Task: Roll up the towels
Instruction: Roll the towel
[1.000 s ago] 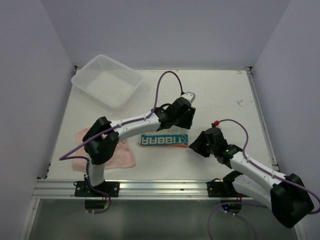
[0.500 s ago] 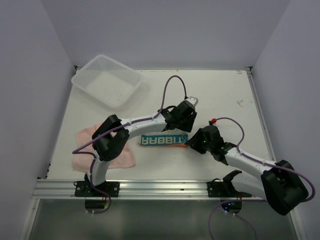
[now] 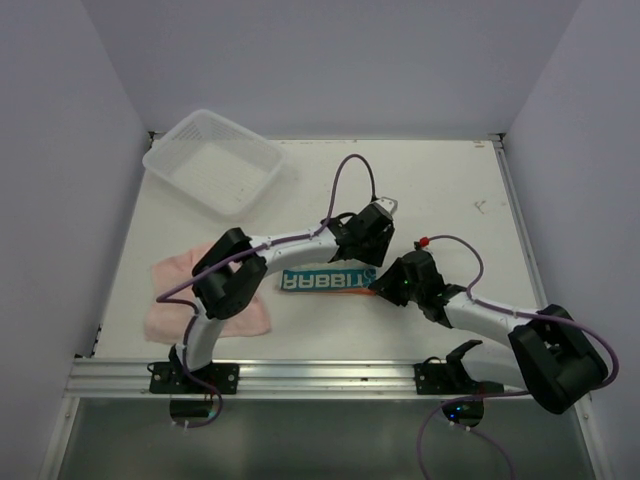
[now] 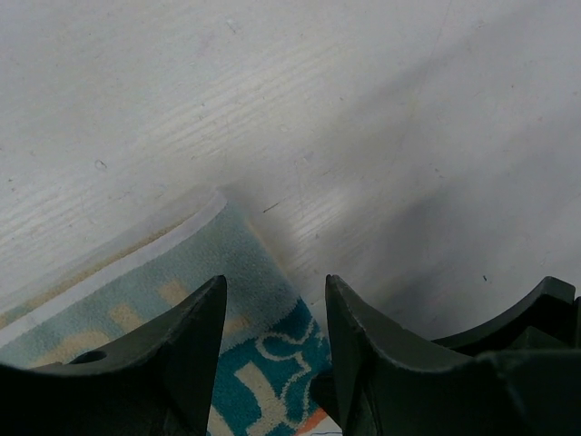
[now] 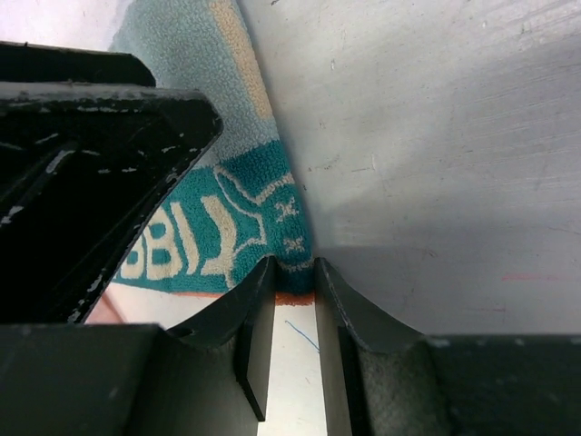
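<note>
Your right claw has its jaws nearly together, with only a thin slit between them. The tips sit at the orange edge of the printed towel, and I cannot tell if they pinch it. Your left claw is about half open and holds nothing; it stands over the far corner of the same end. This towel is a narrow strip near the middle of the surface. Its long axis goes left to right, the letters run along it, and both claws are at its right end. The pink towel lies flat by the left arm's base, and the basket stands at the far left.
</note>
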`<state>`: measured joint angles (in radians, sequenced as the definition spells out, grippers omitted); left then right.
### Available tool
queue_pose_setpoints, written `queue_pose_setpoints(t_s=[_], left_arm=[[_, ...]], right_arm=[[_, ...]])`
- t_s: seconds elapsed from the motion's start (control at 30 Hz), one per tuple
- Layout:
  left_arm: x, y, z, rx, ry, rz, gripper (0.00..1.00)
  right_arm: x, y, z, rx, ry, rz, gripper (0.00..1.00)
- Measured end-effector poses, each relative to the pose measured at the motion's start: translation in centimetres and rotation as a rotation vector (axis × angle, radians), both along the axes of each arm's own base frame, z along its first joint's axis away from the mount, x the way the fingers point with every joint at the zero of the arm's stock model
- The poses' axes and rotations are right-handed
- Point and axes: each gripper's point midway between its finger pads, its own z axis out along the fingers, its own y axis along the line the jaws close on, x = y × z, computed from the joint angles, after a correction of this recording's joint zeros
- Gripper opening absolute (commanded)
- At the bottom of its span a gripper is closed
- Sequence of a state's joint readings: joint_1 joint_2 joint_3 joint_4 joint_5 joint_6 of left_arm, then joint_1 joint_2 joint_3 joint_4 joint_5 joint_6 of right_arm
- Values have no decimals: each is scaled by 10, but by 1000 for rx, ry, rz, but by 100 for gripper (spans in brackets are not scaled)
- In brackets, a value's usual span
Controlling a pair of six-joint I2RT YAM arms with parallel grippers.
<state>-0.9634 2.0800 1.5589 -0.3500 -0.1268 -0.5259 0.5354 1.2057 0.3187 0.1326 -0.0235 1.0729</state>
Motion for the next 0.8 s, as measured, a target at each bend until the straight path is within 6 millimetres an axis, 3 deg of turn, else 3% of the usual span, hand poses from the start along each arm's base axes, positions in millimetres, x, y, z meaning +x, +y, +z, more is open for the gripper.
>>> queue_pose_setpoints(t_s=[0.33, 0.63, 0.8], left_arm=[[5, 5, -17, 68, -2, 5, 50], [12, 7, -17, 94, -28, 18, 50], [14, 9, -33, 138, -28, 16, 50]], right_arm=[[1, 4, -2, 20, -7, 15, 23], [3, 8, -3, 35, -19, 21, 20], [3, 7, -4, 35, -26, 24, 18]])
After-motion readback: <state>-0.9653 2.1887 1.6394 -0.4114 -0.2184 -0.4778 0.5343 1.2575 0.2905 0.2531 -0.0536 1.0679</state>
